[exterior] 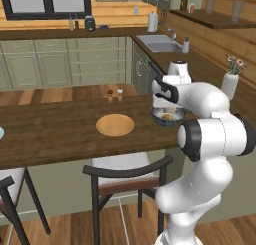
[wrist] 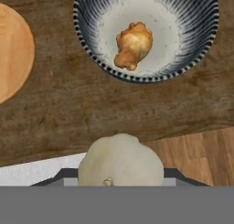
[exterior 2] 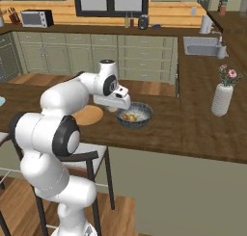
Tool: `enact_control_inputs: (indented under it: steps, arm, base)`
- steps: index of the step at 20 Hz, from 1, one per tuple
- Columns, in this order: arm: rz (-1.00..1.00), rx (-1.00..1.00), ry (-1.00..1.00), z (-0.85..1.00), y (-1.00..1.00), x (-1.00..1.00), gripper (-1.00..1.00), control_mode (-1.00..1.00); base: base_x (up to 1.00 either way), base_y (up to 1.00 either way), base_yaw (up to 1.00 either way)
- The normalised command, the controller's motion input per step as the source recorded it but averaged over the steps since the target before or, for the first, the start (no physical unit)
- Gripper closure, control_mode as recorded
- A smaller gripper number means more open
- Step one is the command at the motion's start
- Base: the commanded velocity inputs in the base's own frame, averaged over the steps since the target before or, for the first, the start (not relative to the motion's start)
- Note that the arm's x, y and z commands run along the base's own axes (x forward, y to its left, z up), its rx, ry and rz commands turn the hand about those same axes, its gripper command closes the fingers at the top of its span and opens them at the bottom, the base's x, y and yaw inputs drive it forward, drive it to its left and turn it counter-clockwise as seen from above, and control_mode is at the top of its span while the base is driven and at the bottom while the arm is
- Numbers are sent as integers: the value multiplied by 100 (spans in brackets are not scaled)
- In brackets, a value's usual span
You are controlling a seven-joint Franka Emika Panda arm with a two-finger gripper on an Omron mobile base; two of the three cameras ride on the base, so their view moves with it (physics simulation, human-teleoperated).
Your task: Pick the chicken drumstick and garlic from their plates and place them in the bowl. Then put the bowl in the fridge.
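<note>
— Where am I working?
— A home kitchen: green-grey cabinets (exterior: 75, 59) line the wood-panelled wall, and a sink (exterior: 159, 43) sits in the dark wooden counter (exterior: 50, 134).
— What else marks it?
— A microwave (exterior 2: 36, 18), a flower vase (exterior 2: 222, 98), and chairs (exterior: 127, 176) at my counter.

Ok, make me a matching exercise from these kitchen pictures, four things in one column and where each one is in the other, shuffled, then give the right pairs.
Things:
1. chicken drumstick
2. garlic
3. tan plate
4. white vase

Places:
A. bare on the counter, beside the bowl
B. lying inside the bowl
C. held in the gripper, short of the bowl
D. standing on the counter with pink flowers in it

Pairs: 1-B, 2-C, 3-A, 4-D
</note>
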Motion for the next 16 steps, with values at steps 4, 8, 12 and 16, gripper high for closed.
enact_control_inputs:
  steps: [4, 8, 12, 16]
  arm:
    - [0, 12, 1, -3, -68, 97, 100, -100]
    - [0, 7, 6, -24, -49, 97, 100, -100]
    - [0, 0, 0, -67, -4, 45, 100, -100]
    - [0, 0, 0, -50, 0, 23, 100, -100]
  base:
    - [0, 0, 0]
    - [0, 0, 0]
    - [0, 0, 0]
    - [0, 0, 0]
